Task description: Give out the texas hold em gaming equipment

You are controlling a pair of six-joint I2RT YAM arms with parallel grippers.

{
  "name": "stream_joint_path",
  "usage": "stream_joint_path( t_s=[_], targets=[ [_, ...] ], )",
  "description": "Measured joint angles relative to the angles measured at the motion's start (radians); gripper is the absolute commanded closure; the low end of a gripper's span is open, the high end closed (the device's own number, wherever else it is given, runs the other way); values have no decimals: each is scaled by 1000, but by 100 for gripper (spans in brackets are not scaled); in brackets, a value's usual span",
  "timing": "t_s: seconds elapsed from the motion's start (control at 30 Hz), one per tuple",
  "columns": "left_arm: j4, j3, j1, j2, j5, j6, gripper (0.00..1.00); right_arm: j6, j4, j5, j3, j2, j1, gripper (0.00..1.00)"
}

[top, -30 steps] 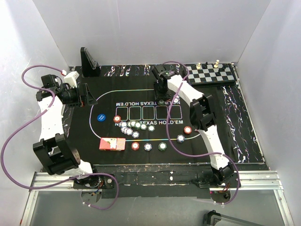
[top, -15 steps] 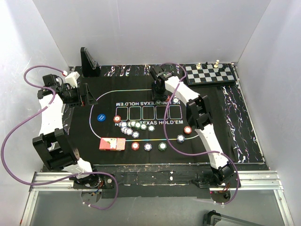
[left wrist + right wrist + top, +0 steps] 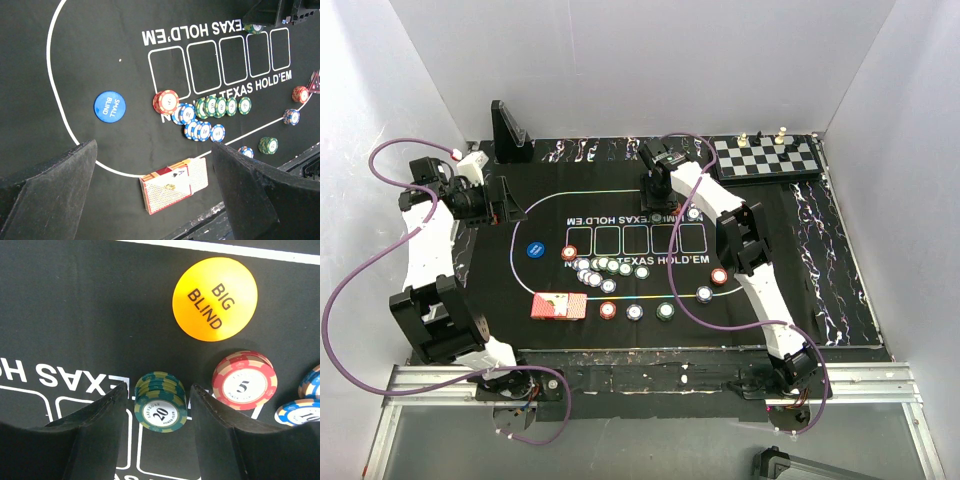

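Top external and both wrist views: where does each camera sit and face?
Top external: above, behind the bases, looking down on the felt mat; left arm and right arm show whole.
Left wrist: on the left arm, looking obliquely across the mat at the small blind disc and card deck; spread fingers at bottom.
Right wrist: looking down at the green chip stack between its fingers, near the big blind disc.
Shared: top external and left wrist both show that deck.

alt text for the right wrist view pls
A stack of green round poker chips marked 20 stands between the black fingers of the right hand, on a black felt mat. Nearby lie a yellow BIG BLIND disc and a red chip stack marked 5.
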Motion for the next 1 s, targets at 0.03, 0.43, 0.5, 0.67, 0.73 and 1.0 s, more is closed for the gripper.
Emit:
stream_joint_path(
  t_s=[0.03,0.43,0.5,0.67,0.73,1.0],
  targets=[
    [0,0,0,-3,-2,-1,0,0,2,0,-2,-2,0,39],
    [-11,0,0,-70,0,-10,0,-12,27,28,-233,-334,49,37],
    [-14,0,0,-86,1,-10,0,-15,57,34,-343,-450,86,35],
    [-16,0,0,-114,11,-11,0,-25,129,21,-692,-704,222,17],
    [-17,0,0,-119,14,-10,0,-30,150,12,-825,-752,265,15],
    [-27,-1,0,-121,14,-11,0,-1,158,-13,-1102,-777,363,12]
  ],
)
